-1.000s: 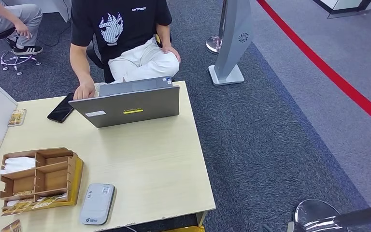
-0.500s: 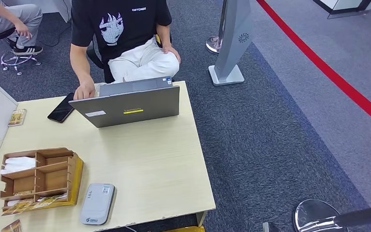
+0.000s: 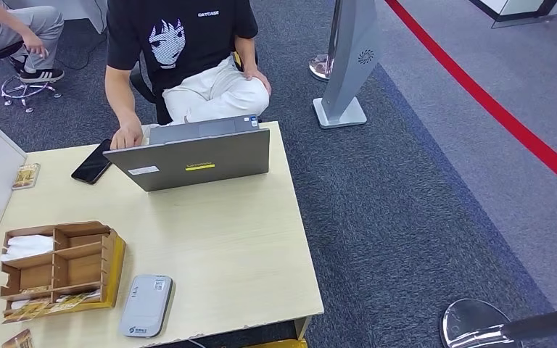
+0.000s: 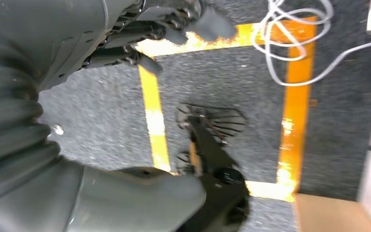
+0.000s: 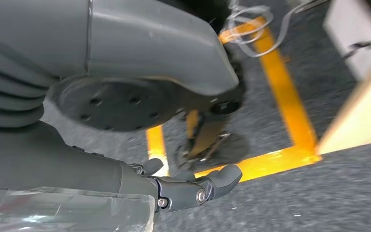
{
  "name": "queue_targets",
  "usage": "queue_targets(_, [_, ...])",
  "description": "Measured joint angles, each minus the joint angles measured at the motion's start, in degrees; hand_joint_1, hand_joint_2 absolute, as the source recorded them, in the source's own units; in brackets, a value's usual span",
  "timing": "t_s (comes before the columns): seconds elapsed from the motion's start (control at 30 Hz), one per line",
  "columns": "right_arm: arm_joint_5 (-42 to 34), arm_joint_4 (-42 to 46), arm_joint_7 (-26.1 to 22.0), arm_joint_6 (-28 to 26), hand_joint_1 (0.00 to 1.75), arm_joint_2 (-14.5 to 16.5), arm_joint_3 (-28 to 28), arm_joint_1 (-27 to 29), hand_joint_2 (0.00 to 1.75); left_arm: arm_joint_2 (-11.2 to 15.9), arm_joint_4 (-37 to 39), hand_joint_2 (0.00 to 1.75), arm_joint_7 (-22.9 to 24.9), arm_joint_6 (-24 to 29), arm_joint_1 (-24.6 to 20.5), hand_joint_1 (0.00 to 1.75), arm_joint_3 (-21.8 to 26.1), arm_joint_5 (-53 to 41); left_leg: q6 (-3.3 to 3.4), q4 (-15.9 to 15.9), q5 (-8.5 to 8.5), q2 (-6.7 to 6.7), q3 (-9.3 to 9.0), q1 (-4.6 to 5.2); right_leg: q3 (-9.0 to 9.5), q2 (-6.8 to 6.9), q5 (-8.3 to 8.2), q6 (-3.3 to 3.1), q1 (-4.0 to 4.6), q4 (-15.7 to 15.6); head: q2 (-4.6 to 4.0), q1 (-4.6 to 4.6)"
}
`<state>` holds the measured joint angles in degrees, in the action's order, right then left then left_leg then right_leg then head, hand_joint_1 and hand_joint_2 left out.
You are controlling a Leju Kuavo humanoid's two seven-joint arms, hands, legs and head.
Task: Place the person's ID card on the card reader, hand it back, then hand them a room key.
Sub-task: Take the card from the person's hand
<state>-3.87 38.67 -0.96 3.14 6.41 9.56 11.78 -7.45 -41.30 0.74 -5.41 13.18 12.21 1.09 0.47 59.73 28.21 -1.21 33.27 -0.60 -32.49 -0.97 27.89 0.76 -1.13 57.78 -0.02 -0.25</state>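
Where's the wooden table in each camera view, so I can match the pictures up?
Head view: the light wooden table fills the lower left, carrying the laptop and card reader.
Left wrist view: a tan corner, probably the table, just beyond the yellow floor tape's corner.
Right wrist view: a pale slanted edge, likely the table, beside the tape.
Shared landmark: the yellow floor tape.

I see open tabletop [image 3: 225, 239] in the middle; laptop [image 3: 196, 156] blocks the far side, wooden organizer [image 3: 62, 268] and card reader [image 3: 146, 304] crowd near left.
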Motion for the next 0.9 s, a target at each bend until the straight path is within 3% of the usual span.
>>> queue_targets(0.07, [0.7, -2.4, 0.2, -0.6, 1.75, -1.0, -1.3, -0.4, 0.0, 1.1, 2.7, 1.75, -0.2, 1.0, -0.6, 1.73, -1.7, -0.2, 0.0, 0.0, 0.0, 0.0, 0.0, 0.0, 0.0, 0.0, 0.0, 0.0, 0.0, 0.0, 0.0, 0.0])
queue_targets(0.1, [1.1, -3.5, 0.3, -0.9, 1.75, -1.5, -1.9, -0.6, 0.0, 1.7, 4.0, 1.31, -0.2, 1.5, -0.9, 1.67, -2.6, -0.2, 0.0, 0.0, 0.0, 0.0, 0.0, 0.0, 0.0, 0.0, 0.0, 0.0, 0.0, 0.0, 0.0, 0.0])
queue_targets(0.2, [2.1, -6.7, 0.5, -1.7, 1.75, -2.8, -3.8, -1.2, 0.0, 3.1, 7.5, 0.0, -0.3, 2.9, -1.8, 0.94, -5.0, -0.5, 0.0, 0.0, 0.0, 0.0, 0.01, 0.0, -0.01, 0.0, 0.0, 0.0, 0.0, 0.0, 0.0, -0.01])
queue_targets(0.23, [2.4, -7.7, 0.6, -1.9, 1.75, -3.2, -4.3, -1.4, 0.0, 3.5, 8.5, 0.44, -0.3, 3.3, -2.0, 0.84, -5.6, -0.6, 0.0, 0.0, 0.0, 0.0, 0.01, 0.0, -0.01, 0.0, 0.0, 0.0, 0.0, 0.0, 0.0, -0.01])
queue_targets(0.3, [3.1, -9.4, 0.8, -2.5, 1.75, -3.9, -5.2, -1.8, 0.0, 4.4, 10.5, 1.31, -0.3, 4.3, -2.5, 1.31, -6.8, -0.8, 0.0, 0.0, 0.0, 0.0, 0.01, 0.0, -0.01, 0.0, 0.01, 0.0, 0.0, 0.0, 0.0, -0.01])
queue_targets(0.33, [3.3, -10.1, 0.9, -2.7, 1.75, -4.2, -5.6, -1.9, 0.44, 4.7, 11.3, 1.75, -0.4, 4.7, -2.7, 1.59, -7.3, -0.9, 0.0, 0.0, 0.0, 0.0, 0.01, 0.0, -0.01, 0.0, 0.01, 0.0, 0.0, 0.0, 0.0, -0.01])
queue_targets(0.37, [3.5, -10.8, 0.9, -2.9, 1.64, -4.5, -6.0, -2.0, 0.87, 5.0, 12.1, 1.75, -0.4, 5.0, -2.9, 1.75, -7.8, -0.9, 0.0, 0.0, 0.0, 0.0, 0.01, 0.0, -0.01, 0.0, 0.01, 0.0, 0.0, 0.0, 0.0, -0.01])
queue_targets(0.43, [3.6, -11.8, 0.9, -3.1, 0.77, -4.9, -6.5, -2.2, 1.75, 5.5, 13.2, 1.75, -0.4, 5.4, -3.1, 1.0, -8.5, -1.0, 0.0, 0.0, 0.0, 0.0, 0.01, 0.0, -0.02, 0.0, 0.01, 0.0, 0.0, 0.0, 0.0, -0.01])
queue_targets(0.5, [3.6, -12.4, 0.9, -3.1, 0.0, -5.2, -6.9, -2.3, 1.75, 5.7, 13.9, 1.75, -0.4, 5.4, -3.3, 0.2, -8.9, -1.1, 0.0, 0.0, 0.0, 0.0, 0.0, 0.0, -0.03, 0.0, 0.01, 0.0, 0.0, 0.0, 0.0, -0.01])
queue_targets(0.7, [3.0, -10.1, 1.2, -1.2, 0.0, -4.7, -6.6, -1.4, 1.75, 5.0, 13.2, 1.75, -0.5, 2.7, -3.4, 0.0, -8.0, -2.7, 0.0, 0.0, 0.0, 0.0, -0.02, 0.0, -0.07, 0.0, 0.01, 0.0, 0.0, 0.0, 0.0, -0.01])
queue_targets(0.9, [1.2, -4.9, 1.9, 1.5, 0.0, -2.8, -4.0, 0.4, 1.75, 3.0, 9.9, 1.75, -0.9, -1.7, -3.3, 0.0, -4.1, -5.4, 0.0, 0.0, 0.0, 0.0, -0.01, 0.0, -0.02, 0.0, 0.0, 0.0, 0.0, 0.0, 0.0, -0.01])
